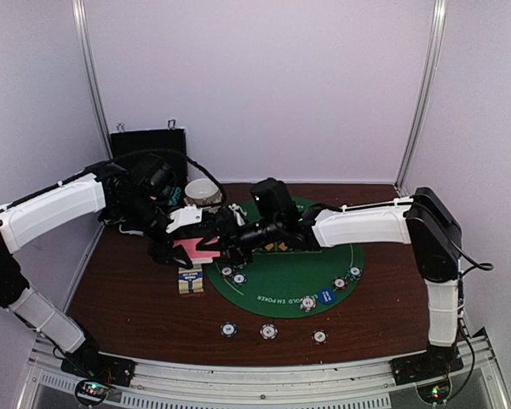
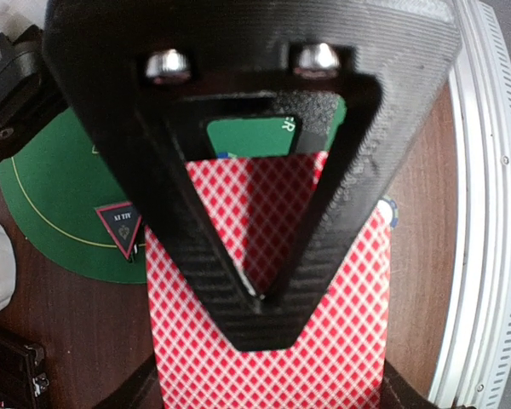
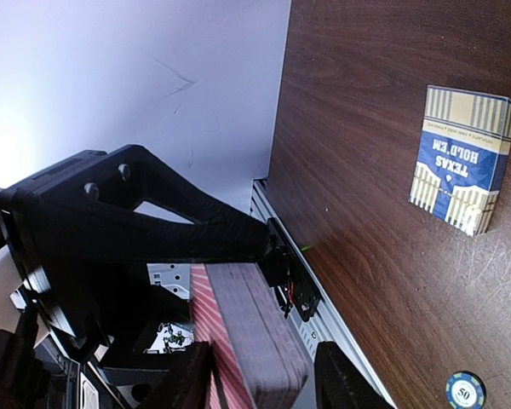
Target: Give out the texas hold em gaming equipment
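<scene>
Surrounding clamped cards (image 1: 196, 248): chips (image 1: 268, 331), card box (image 1: 190, 281), bowl (image 1: 203, 192).

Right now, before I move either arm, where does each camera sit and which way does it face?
Top external: above and behind the robot, looking down on the green mat; left arm and right arm meet over the card deck.
Left wrist: on the left arm, looking down the left gripper onto the deck's pink back.
Right wrist: on the right arm, looking across the tabletop past the card box; the right gripper straddles the deck.
Shared: all three show the deck.
</scene>
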{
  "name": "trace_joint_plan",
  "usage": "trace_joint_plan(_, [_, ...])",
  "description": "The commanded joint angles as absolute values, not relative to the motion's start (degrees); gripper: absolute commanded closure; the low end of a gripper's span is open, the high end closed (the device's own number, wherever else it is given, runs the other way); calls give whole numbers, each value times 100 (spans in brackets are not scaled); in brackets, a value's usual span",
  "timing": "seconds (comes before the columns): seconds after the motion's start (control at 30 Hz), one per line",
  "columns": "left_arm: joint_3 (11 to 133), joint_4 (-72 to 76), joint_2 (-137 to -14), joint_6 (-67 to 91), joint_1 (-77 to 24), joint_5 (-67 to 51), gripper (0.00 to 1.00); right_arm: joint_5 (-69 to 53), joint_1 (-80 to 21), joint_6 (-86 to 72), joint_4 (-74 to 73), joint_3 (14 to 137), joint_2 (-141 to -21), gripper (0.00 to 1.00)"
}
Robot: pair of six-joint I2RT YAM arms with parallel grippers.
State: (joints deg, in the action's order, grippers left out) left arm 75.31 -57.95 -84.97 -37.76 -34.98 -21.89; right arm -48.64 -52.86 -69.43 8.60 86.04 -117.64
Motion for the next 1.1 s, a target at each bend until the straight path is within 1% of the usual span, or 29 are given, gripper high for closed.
trace_joint_plan(0.0, [7477, -5652, -8206, -3722, -3439, -2251, 100, -4809, -5246, -6870, 525, 8554, -11535, 58])
trace_joint_plan(0.07, [7451, -5618, -8200, -3702, -3405, -2235, 100, -4847, -5237, -6875, 552, 8561, -11499, 56])
trace_joint_plan(0.2, [7407, -5591, -8184, -3691, -3375, -2164, 100, -4884, -5230, -6857, 574, 8508, -11399, 48])
trace_joint_plan(0.27, [7364, -5576, -8179, -3697, -3375, -2139, 100, -4874, -5221, -6836, 533, 8484, -11343, 48])
trace_joint_plan(0.37, [7307, -5556, -8174, -3700, -3359, -2098, 100, -4869, -5210, -6750, 339, 8486, -11285, 57])
trace_joint_plan(0.47, [7290, -5546, -8175, -3696, -3334, -2078, 100, -4867, -5194, -6650, 145, 8490, -11227, 64])
trace_joint_plan(0.67, [7272, -5530, -8185, -3691, -3313, -2073, 100, -4869, -5186, -6609, 78, 8411, -11070, 70])
trace_joint_plan(0.83, [7267, -5525, -8194, -3691, -3306, -2025, 100, -4893, -5177, -6667, 119, 8409, -11013, 80])
trace_joint_plan(0.93, [7245, -5508, -8199, -3695, -3304, -1994, 100, -4955, -5177, -6852, 410, 8345, -10993, 87])
trace_joint_plan(1.07, [7215, -5489, -8193, -3699, -3296, -1958, 100, -5034, -5177, -7074, 702, 8317, -11057, 89])
